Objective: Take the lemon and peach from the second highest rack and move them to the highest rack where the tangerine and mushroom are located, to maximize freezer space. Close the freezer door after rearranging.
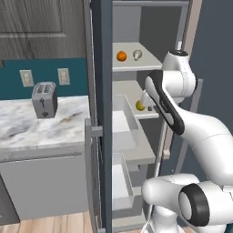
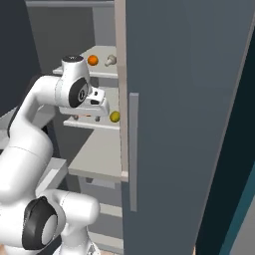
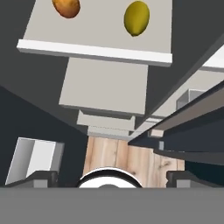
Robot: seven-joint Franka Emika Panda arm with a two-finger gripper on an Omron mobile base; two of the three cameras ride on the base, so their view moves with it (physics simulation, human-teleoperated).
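Observation:
On the highest rack (image 1: pixel 132 66) sit the orange tangerine (image 1: pixel 121 56) and the pale mushroom (image 1: pixel 137 54). One rack down (image 3: pixel 96 51) lie the yellow lemon (image 3: pixel 137 17) and the orange-brown peach (image 3: pixel 66 7), a little apart. My gripper (image 3: pixel 112 179) points downward just in front of that rack's front edge, short of both fruits. It is open, fingertips (image 3: pixel 41 177) wide apart, nothing between them. In the right base view the gripper (image 2: pixel 87 117) hangs left of the lemon (image 2: pixel 114 116), below the tangerine (image 2: pixel 92 60) and mushroom (image 2: pixel 110 60). The open door with its bins hides the peach in the left base view.
The open freezer door (image 2: pixel 184 99) stands close on the left. White bins jut out from its inner side. A toaster (image 1: pixel 44 99) stands on the marble counter (image 1: pixel 27 125) to the left.

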